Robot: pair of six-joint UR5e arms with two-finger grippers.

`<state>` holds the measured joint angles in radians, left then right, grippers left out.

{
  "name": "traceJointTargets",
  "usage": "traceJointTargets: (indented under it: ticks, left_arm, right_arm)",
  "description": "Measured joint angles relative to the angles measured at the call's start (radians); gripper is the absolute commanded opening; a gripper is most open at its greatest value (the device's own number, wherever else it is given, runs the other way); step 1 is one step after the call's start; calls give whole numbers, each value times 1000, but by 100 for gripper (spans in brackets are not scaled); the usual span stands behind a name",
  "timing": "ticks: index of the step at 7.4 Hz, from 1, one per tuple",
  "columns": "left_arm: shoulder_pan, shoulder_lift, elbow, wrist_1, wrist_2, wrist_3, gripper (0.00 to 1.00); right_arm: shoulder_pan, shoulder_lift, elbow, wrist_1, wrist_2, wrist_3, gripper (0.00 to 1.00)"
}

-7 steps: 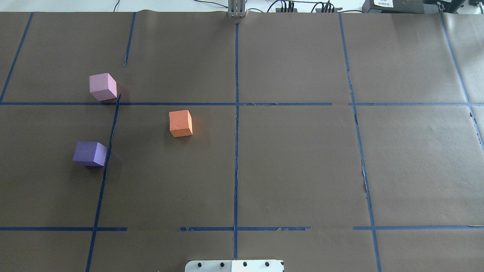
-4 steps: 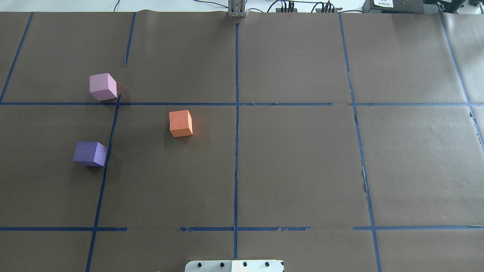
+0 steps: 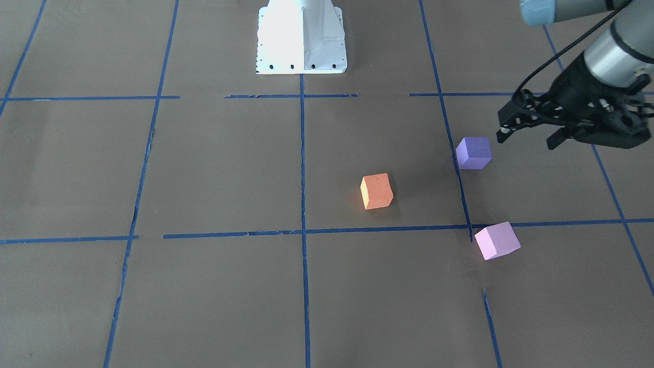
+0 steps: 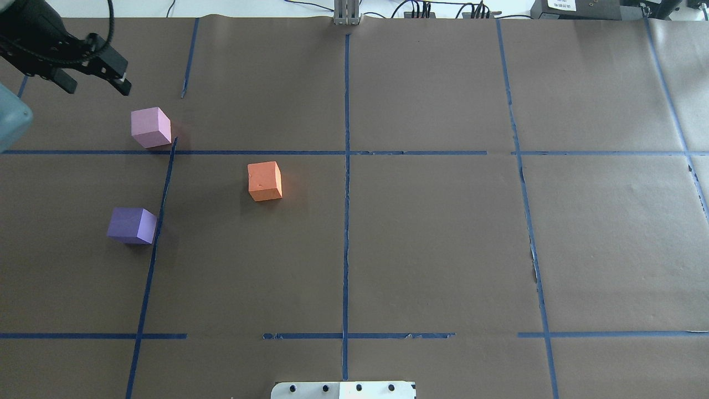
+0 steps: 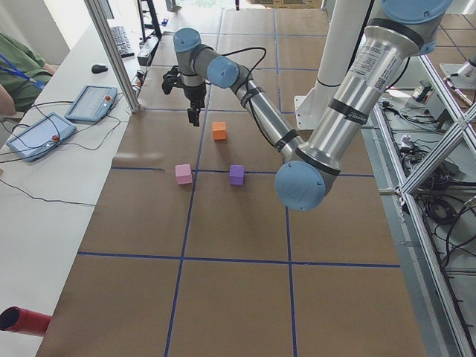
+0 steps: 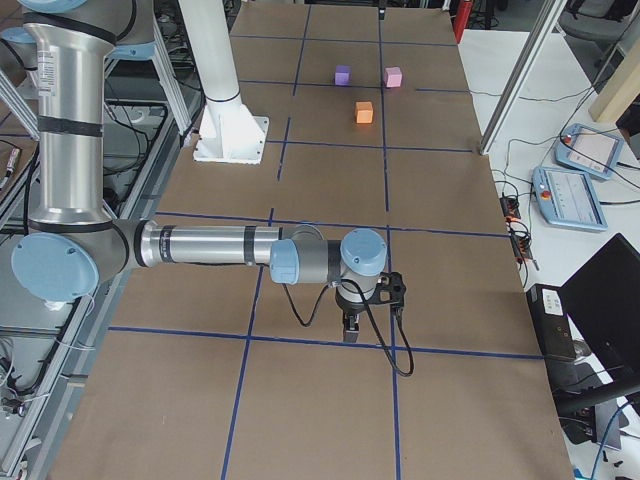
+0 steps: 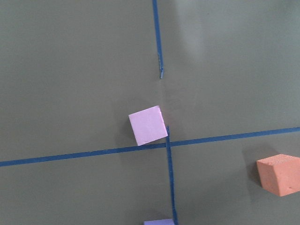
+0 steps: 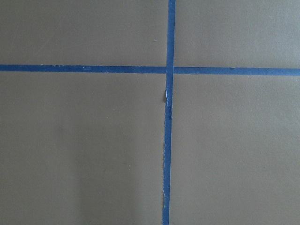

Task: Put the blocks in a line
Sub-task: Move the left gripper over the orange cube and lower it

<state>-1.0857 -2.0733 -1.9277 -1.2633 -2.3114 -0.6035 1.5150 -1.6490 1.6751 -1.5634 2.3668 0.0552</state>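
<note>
Three blocks lie apart on the brown paper, on the table's left half. The light pink block [image 4: 150, 127] [image 3: 496, 240] [image 7: 148, 125] is farthest back. The orange block [image 4: 265, 180] [image 3: 376, 191] [image 7: 280, 173] lies toward the middle. The violet block [image 4: 132, 225] [image 3: 473, 153] is nearest the robot. My left gripper [image 4: 97, 86] [image 3: 529, 138] hangs open and empty above the table, up-left of the pink block in the overhead view. My right gripper [image 6: 348, 325] shows only in the exterior right view, over bare paper far from the blocks; I cannot tell whether it is open.
Blue tape lines [image 4: 346, 194] divide the paper into squares. The robot's white base plate [image 4: 343, 389] [image 3: 301, 41] sits at the near edge. A metal post [image 4: 347, 14] stands at the far edge. Tablets [image 5: 93, 103] lie on the side bench.
My left gripper has come into the overhead view at the top left; before, no arm showed there. The three blocks have not moved.
</note>
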Motion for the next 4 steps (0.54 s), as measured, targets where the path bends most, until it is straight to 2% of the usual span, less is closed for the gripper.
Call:
traceJointTargets:
  ticks: [2,4]
  left_arm:
    - [137,-53,56,-61,97,-190,100]
    - [205,-77,126,-159,145,-297,100]
  right_arm:
    - [0,0,0,0,0,0,100]
    - [0,0,0,0,0,0,100]
